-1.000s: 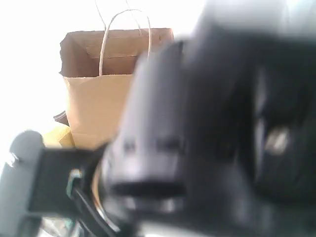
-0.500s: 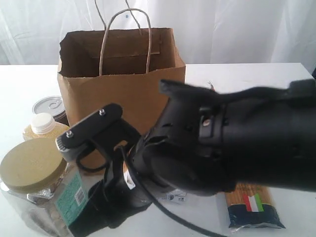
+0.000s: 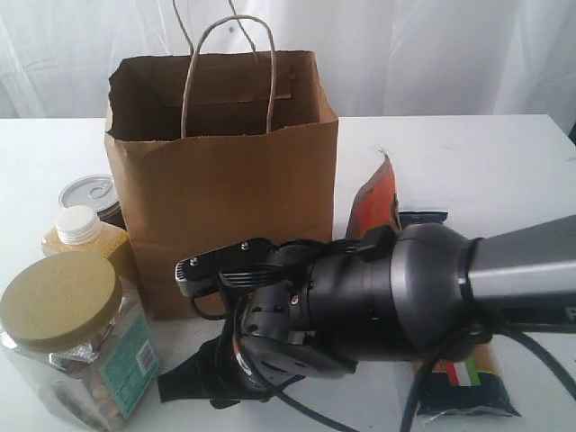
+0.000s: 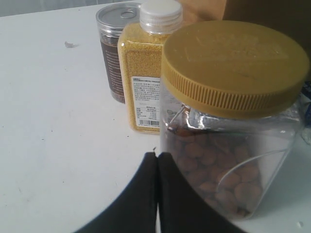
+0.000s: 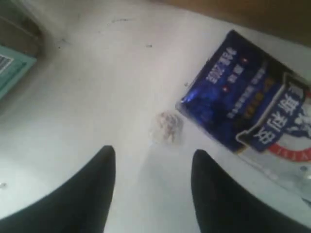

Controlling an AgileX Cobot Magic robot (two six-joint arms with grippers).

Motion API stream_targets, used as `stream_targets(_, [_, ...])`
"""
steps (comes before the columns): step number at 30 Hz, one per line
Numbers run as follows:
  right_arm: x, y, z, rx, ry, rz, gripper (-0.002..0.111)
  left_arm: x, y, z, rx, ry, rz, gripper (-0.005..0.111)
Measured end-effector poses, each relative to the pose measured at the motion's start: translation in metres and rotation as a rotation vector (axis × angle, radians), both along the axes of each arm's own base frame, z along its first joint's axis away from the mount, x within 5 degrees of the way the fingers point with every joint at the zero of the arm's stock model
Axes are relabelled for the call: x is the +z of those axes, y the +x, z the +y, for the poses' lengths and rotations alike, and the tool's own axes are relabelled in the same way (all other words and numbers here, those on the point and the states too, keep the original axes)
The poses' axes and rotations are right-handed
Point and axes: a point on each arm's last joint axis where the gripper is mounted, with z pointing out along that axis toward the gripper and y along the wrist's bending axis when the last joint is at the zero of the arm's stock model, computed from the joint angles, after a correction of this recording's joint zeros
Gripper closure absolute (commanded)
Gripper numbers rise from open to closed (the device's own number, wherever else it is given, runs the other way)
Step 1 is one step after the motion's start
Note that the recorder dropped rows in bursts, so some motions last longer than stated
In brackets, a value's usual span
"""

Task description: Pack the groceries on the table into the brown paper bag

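With the right pincer [image 5: 153, 191] gaping empty (left pincer [image 4: 157, 167] pressed shut) and the small blue-white carton [image 5: 248, 114] just outside its gap, closing here risks nipping only a corner.

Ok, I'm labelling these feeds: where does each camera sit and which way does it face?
Exterior: raised before the white table, facing the boxy brown paper bag; the right arm's dark body fills the foreground.
Left wrist: behind the shut left jaws, facing the tan-lidded clear jar, yellow white-capped bottle and pull-tab tin can.
Right wrist: above that table, looking down between the open right jaws at the small blue-white carton.
Shared: exterior and left wrist both show jar, bottle and can.
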Motion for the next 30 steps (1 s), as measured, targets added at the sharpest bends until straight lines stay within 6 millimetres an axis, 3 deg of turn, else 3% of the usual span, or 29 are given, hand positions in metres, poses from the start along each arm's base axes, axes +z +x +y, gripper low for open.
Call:
stream_targets(5, [-0.018,0.003,0.006,0.001,-0.022,0.015,0.062,0.000,0.000,0.000,0.000,0.000,0.000,0.107])
stream_targets(15, [-0.028,0.017,0.008,-0.031,-0.013,0.018,0.062,0.000,0.000,0.000,0.000,0.000,0.000,0.107])
stream_targets(23, [-0.028,0.017,0.009,-0.034,-0.009,0.019,0.084,0.000,0.000,0.000,0.000,0.000,0.000,0.107])
stream_targets(30, [-0.028,0.017,0.009,-0.033,-0.006,0.022,0.092,0.000,0.000,0.000,0.000,0.000,0.000,0.107])
